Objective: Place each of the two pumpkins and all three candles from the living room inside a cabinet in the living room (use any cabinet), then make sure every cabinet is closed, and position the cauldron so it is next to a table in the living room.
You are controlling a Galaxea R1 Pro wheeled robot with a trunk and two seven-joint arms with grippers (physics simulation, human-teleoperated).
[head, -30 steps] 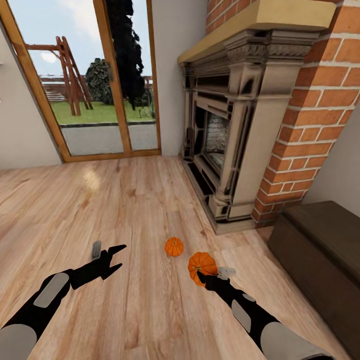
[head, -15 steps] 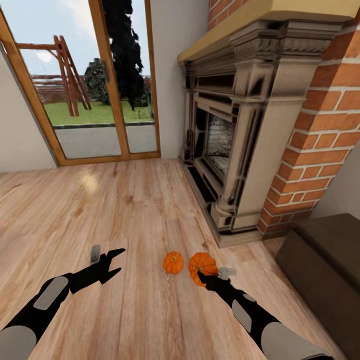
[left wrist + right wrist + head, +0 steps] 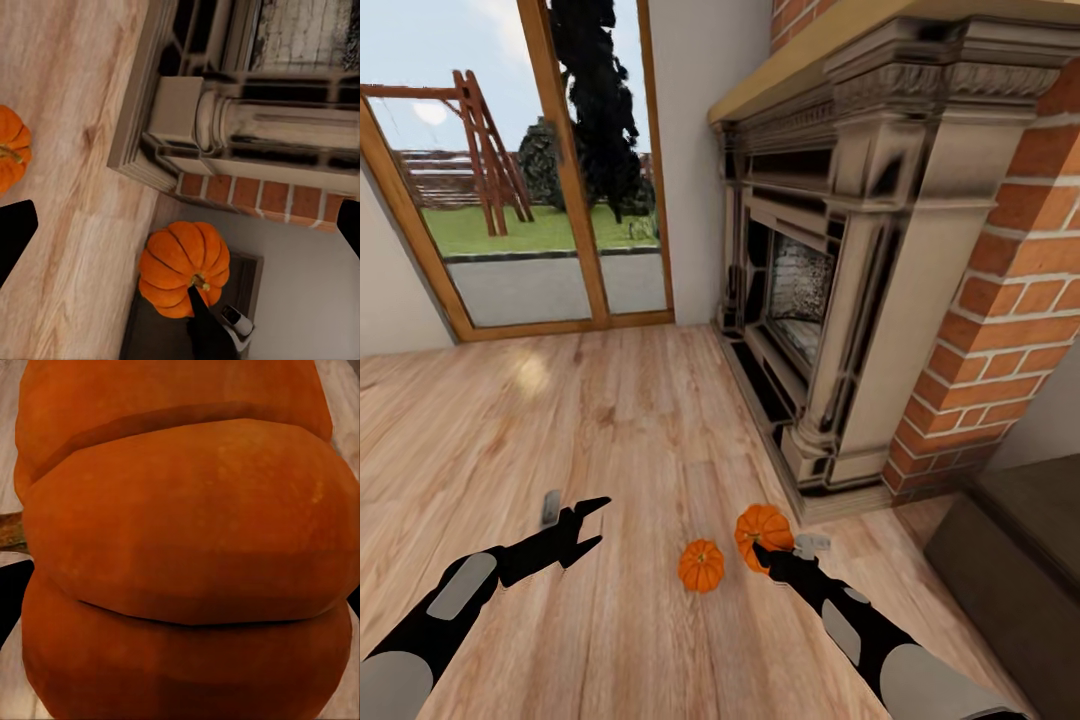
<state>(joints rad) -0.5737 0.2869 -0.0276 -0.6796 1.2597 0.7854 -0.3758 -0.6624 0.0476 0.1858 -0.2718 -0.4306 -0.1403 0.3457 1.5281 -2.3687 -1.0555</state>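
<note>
My right gripper (image 3: 765, 546) is shut on an orange ribbed pumpkin (image 3: 761, 522), held well above the wooden floor; the same pumpkin (image 3: 180, 540) sits close up between the fingers in the right wrist view. The second pumpkin (image 3: 701, 565) rests on the floor just left of the held one, and the left wrist view catches it at one edge (image 3: 10, 147), apart from the held pumpkin (image 3: 184, 266). My left gripper (image 3: 586, 524) hovers open over bare floor further left. The dark-brown cabinet (image 3: 1010, 545) stands low at the right. The candles and the cauldron are out of view.
A stone fireplace (image 3: 830, 300) with a brick chimney (image 3: 1010, 340) stands close ahead on the right, its base just beyond the pumpkins. Glass patio doors (image 3: 530, 200) fill the far wall. Open wooden floor (image 3: 560, 420) stretches ahead and left.
The whole view has shifted, so the camera moved; the fireplace and floor pumpkin now appear nearer. Both arms keep their pose, and the right gripper still holds its pumpkin.
</note>
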